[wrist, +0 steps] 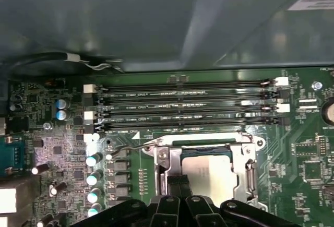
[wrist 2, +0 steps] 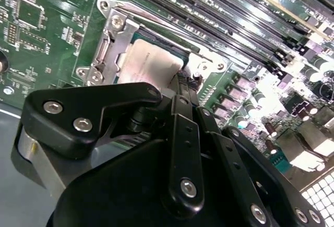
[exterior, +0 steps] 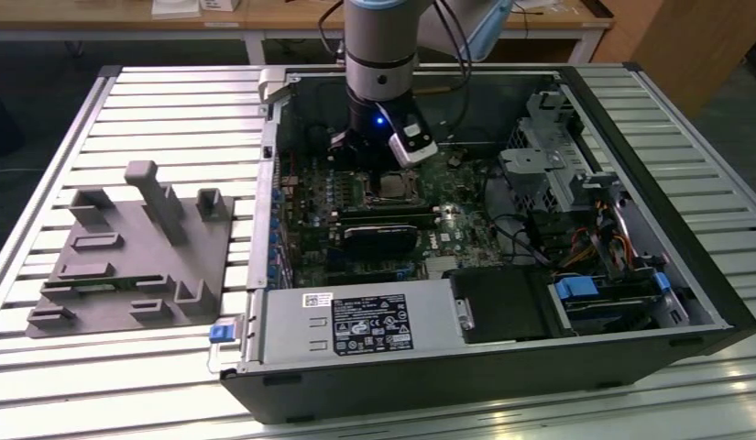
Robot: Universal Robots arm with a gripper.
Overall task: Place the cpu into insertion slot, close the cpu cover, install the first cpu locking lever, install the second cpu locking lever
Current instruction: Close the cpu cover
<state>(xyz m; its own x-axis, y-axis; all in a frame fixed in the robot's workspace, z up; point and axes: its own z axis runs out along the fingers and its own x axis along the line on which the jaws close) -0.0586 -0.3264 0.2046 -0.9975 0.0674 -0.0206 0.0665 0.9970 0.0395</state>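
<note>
One cpu, flat in its socket on the motherboard inside the computer case, silver top up. Square, so no long axis; edges parallel to four memory slots. One cpu cover down around it, chip framed in the window. One wire lever beside the cover, possibly unlatched. One gripper, fingers pressed together, tips at the cover's edge.

Dim inside the case; glare blooms on the motherboard.
</note>
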